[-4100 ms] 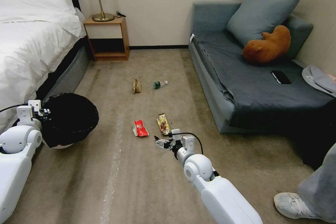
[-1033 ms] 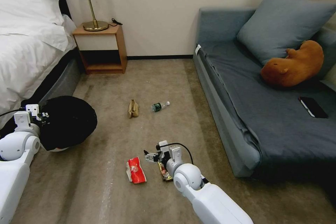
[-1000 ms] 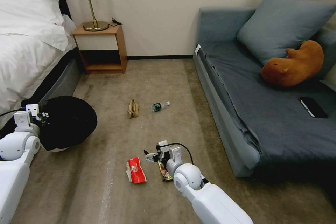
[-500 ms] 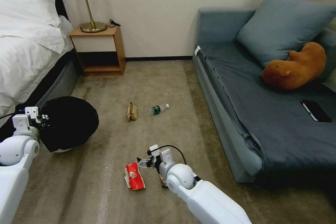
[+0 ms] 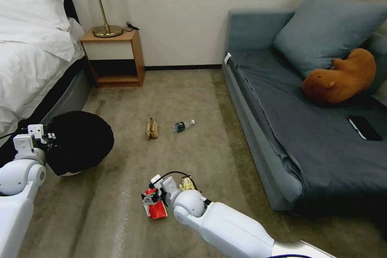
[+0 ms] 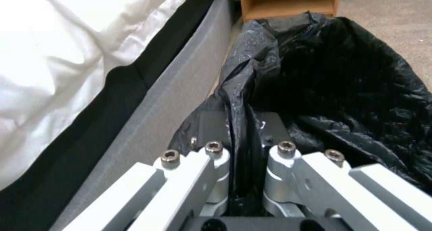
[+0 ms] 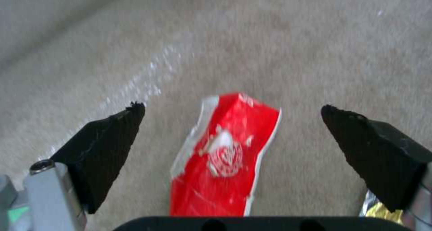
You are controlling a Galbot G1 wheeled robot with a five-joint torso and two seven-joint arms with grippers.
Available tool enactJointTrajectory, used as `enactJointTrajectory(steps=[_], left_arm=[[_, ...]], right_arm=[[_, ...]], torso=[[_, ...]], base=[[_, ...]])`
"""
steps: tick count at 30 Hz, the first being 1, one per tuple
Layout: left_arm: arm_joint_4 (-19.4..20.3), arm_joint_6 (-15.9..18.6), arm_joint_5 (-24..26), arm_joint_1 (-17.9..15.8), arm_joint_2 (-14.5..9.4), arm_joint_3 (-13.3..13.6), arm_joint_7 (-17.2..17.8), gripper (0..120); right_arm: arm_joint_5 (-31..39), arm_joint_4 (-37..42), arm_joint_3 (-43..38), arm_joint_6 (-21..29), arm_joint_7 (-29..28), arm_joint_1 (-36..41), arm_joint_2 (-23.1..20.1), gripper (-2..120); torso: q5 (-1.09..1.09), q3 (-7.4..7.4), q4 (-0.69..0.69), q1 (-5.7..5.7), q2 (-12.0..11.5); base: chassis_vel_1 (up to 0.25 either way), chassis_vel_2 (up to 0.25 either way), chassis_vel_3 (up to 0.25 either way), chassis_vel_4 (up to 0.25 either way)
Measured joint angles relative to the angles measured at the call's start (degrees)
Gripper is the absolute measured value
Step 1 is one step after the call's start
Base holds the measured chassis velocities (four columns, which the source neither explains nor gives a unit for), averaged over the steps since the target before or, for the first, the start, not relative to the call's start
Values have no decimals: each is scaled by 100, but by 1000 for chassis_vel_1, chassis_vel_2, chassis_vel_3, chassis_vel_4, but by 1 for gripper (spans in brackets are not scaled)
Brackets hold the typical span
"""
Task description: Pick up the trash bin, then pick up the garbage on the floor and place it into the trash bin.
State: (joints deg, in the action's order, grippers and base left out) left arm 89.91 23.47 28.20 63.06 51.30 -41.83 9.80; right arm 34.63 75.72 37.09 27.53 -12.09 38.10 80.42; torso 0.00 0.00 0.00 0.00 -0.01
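On the carpet, the right gripper (image 7: 232, 111) hangs over the red snack wrapper (image 7: 222, 156), jaws spread wide either side.

Over by the bed (image 5: 28, 56), the left gripper (image 6: 245, 123) is clamped on the black bag at the trash bin's (image 5: 78, 141) rim. The yellow-brown wrapper (image 5: 186, 184) lies just beside the right wrist; the tan paper bag (image 5: 152, 128) and small bottle (image 5: 183, 125) sit farther off on the floor (image 5: 193, 92).

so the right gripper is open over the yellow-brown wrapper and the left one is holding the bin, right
Not quite: the open right gripper is over the red snack wrapper, as the right wrist view shows. The left gripper does hold the trash bin by its bag.
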Motion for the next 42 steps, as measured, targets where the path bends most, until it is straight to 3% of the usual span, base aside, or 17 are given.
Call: enactJointTrajectory(steps=[13,20,32,42], left_arm=[[207,44,-239,-74,286,236,3,5],[270,-3,-391,74,483,243,-23,5],[452,-17,-417,210,547,149,-13,5],[461,-6,-440,197,606,161,-6,5]], right_arm=[[-133,-727,153,-354,13,22,123,100],[-133,-903,304,-486,107,39,202,100],[-153,-902,559,-573,129,109,295,100],[-276,-1326,673,-985,196,161,382,100]], torso=[[1,0,-1,0,0],[1,0,0,0,1],[1,0,0,0,1],[-1,0,-1,0,1]], base=[[0,0,0,0],[0,0,0,0],[0,0,0,0],[0,0,0,0]])
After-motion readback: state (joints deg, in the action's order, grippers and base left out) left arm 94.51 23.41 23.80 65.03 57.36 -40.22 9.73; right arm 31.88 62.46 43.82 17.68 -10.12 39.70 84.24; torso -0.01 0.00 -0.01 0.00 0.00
